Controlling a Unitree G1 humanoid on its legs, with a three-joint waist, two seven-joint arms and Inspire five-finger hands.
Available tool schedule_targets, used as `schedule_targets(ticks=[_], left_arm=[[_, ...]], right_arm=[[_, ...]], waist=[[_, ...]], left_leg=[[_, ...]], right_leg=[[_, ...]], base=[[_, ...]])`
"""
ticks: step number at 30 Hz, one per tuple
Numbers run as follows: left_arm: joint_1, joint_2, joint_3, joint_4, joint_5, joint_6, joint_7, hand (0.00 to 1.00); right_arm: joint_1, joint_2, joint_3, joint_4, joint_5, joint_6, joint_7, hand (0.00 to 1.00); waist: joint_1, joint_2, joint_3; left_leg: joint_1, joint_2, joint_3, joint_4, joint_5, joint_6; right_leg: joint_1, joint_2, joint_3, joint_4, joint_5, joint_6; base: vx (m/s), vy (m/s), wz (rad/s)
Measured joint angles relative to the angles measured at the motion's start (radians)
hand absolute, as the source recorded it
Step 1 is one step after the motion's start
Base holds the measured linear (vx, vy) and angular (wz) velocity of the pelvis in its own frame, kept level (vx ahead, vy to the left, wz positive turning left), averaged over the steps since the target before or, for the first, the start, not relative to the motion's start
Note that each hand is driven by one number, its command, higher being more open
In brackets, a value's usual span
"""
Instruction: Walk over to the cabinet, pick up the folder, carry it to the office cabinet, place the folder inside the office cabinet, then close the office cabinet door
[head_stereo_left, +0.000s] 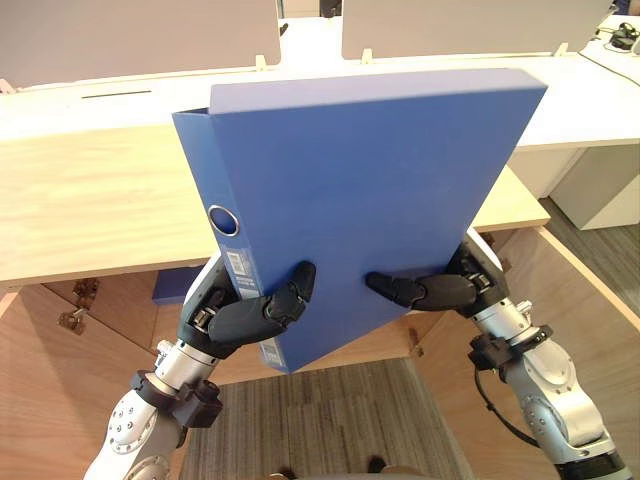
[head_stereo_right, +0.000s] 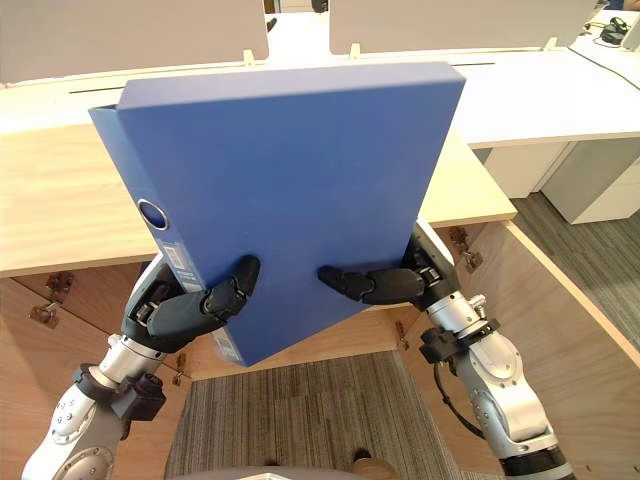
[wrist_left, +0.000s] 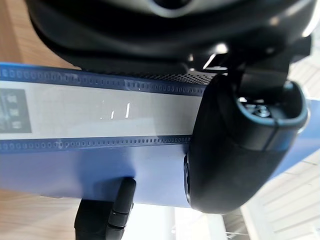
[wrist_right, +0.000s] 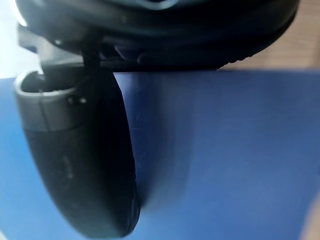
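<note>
One tilted blue folder (head_stereo_left: 370, 190) is gripped before one counter (head_stereo_left: 90, 200) by left robot hand (head_stereo_left: 250, 315) and right robot hand (head_stereo_left: 440, 292), thumbs pressing its cover, fingers seemingly behind.

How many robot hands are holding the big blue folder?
2. The left robot hand pinches the blue folder near its spine; the right robot hand pinches its lower edge on the opposite side.

Blue folder (head_stereo_left: 380, 190) — white spine label, pale wood cabinet (head_stereo_left: 90, 200), grey striped carpet (head_stereo_left: 330, 420)
</note>
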Motion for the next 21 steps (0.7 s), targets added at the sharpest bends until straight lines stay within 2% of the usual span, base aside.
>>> schedule_targets(ticks=[2,3,5,7,9,12,15,21], left_arm=[[0.0,0.017,0.009,0.003,0.0,0.0,0.0,0.0],[-0.002,0.022,0.022,0.003,0.002,0.0,0.0,1.0],[-0.007,0.008,0.037,0.003,0.022,-0.003,0.002,1.0],[-0.012,-0.06,0.051,0.001,0.081,-0.019,0.011,1.0],[-0.031,-0.199,0.068,-0.006,0.187,-0.039,0.052,1.0],[-0.035,-0.323,0.1,-0.012,0.331,-0.082,0.134,1.0],[-0.019,-0.41,0.13,-0.012,0.461,-0.113,0.201,1.0],[0.069,-0.518,0.248,0.022,0.585,-0.117,0.298,1.0]], right_arm=[[0.0,-0.02,0.012,0.004,0.001,0.0,0.011,0.0],[0.0,-0.02,0.016,0.004,0.0,0.0,0.012,0.0],[0.0,0.015,0.013,0.004,-0.003,0.001,0.007,0.0],[0.001,0.099,-0.009,0.003,-0.032,0.001,-0.001,0.0],[0.001,0.242,-0.031,-0.007,-0.076,0.001,-0.011,0.0],[0.001,0.372,-0.033,-0.051,-0.134,0.0,-0.063,0.0],[0.0,0.456,-0.049,-0.076,-0.168,-0.006,-0.124,0.0],[0.004,0.484,-0.065,-0.076,-0.172,-0.013,-0.157,0.0]], waist=[[0.0,0.0,0.0],[0.001,0.0,0.0],[0.005,0.0,0.0],[0.007,0.0,0.0],[0.014,0.001,-0.001],[0.028,0.003,-0.002],[0.045,0.003,-0.002],[0.053,0.003,-0.002]], left_leg=[[-0.003,-0.001,-0.007,0.0,0.0,0.001],[-0.004,-0.001,-0.011,-0.001,0.001,0.001],[-0.005,-0.003,-0.014,-0.002,0.001,0.002],[-0.005,-0.004,-0.019,-0.006,0.004,0.005],[-0.005,-0.003,-0.027,-0.008,0.006,0.008],[-0.005,-0.006,-0.041,-0.008,0.008,0.011],[-0.007,-0.01,-0.061,-0.008,0.01,0.014],[-0.014,-0.019,-0.088,-0.012,0.018,0.02]], right_leg=[[0.0,-0.001,-0.004,0.0,0.0,0.0],[0.0,-0.002,-0.006,0.0,0.0,0.0],[0.001,-0.003,-0.01,0.0,0.0,0.0],[0.002,-0.005,-0.017,0.0,0.0,0.0],[0.006,-0.009,-0.026,0.0,0.0,0.0],[0.012,-0.012,-0.032,0.0,0.0,0.0],[0.019,-0.016,-0.038,0.0,0.0,0.0],[0.024,-0.024,-0.055,0.0,0.0,0.0]], base=[[0.01,-0.009,0.11],[0.01,-0.009,0.09],[0.0,-0.007,0.08],[0.0,-0.009,0.08],[-0.01,-0.014,0.12],[-0.03,-0.012,0.13],[-0.03,-0.011,0.19],[-0.03,-0.014,0.15]])
